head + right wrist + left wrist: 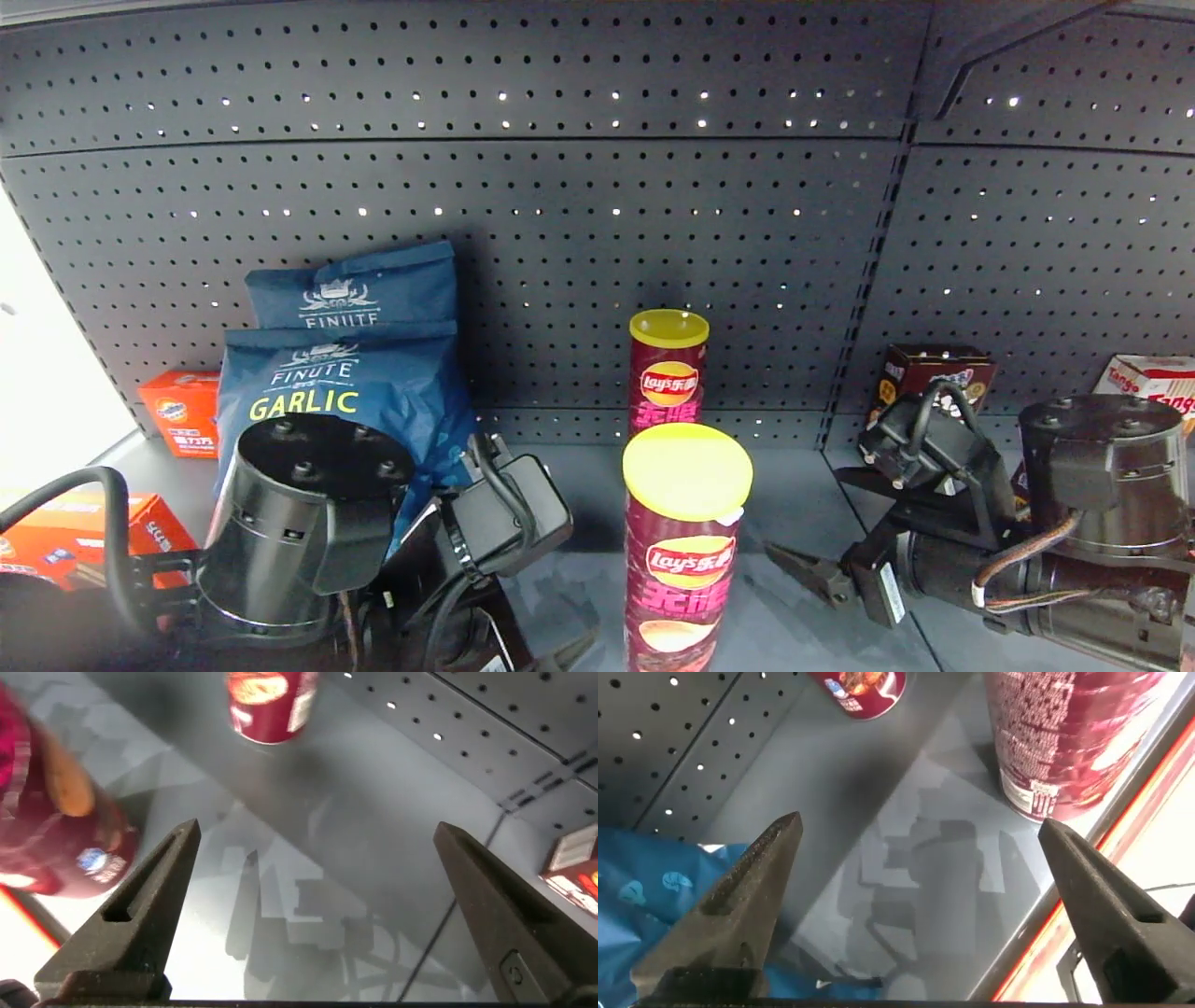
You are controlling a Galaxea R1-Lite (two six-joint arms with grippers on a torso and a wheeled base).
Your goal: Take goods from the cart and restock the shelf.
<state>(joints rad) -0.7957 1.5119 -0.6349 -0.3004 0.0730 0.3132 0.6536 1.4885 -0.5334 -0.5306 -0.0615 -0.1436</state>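
Two chip cans stand upright on the shelf (pixel 803 504), front can (pixel 686 541) near the edge and rear can (pixel 667 373) by the pegboard back panel (pixel 560 233). Left claw (pixel 920 826) and right claw (pixel 318 829) are both wide open and empty, low on either side of the front can. The cans are likely light, stiff cardboard tubes with slick wrap and tippy - grab mid-body, not the yellow lid. The shelf is smooth grey metal. Blue bags (pixel 345 392) and an orange box (pixel 182 411) crowd the left, a brown box (pixel 934 373) the right - free floor lies around the cans.
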